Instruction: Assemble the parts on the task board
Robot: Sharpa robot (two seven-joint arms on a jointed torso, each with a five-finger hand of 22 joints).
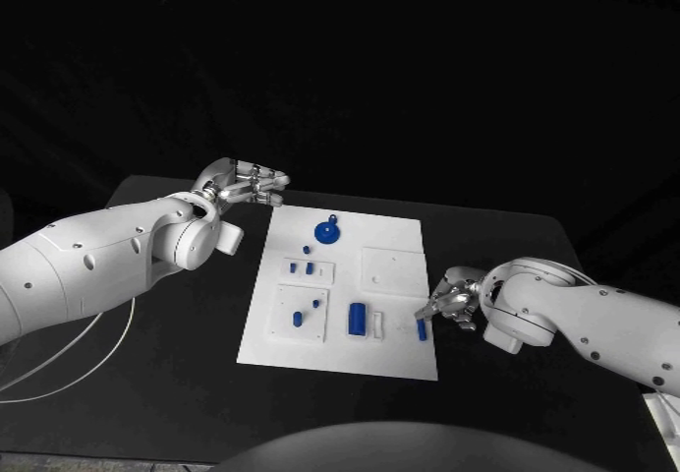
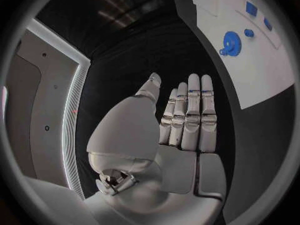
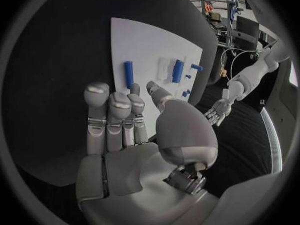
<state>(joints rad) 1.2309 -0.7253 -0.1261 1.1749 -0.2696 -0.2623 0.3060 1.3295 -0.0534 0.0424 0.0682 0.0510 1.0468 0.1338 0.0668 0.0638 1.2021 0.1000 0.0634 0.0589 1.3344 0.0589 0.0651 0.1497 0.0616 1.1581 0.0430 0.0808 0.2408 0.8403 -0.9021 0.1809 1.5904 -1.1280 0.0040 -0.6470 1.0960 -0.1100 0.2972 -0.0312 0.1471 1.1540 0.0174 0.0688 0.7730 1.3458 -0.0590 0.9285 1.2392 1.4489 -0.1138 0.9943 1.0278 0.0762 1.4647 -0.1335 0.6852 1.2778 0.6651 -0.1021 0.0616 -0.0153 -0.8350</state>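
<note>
The white task board (image 1: 391, 349) lies in the middle of the black table. On it are a blue gear (image 1: 327, 232) at the far end, small blue pieces (image 1: 301, 265), a blue bar (image 1: 358, 317) beside a white piece (image 1: 378, 323), and a blue peg (image 1: 423, 329) near the right edge. My right hand (image 1: 454, 300) hovers at the board's right edge just beyond the peg, fingers curled in and holding nothing. The right wrist view shows that hand (image 3: 125, 120), the peg (image 3: 129, 74) and the bar (image 3: 178, 71). My left hand (image 1: 244, 184) is off the board's far left corner, its fingers (image 2: 187, 115) straight and empty, with the gear (image 2: 230, 38) to one side.
Two raised white squares (image 1: 393, 268) (image 1: 299, 313) sit on the board, the nearer one carrying two small blue pieces. A white cable (image 1: 71, 364) trails over the table's left part. Bare black table surrounds the board.
</note>
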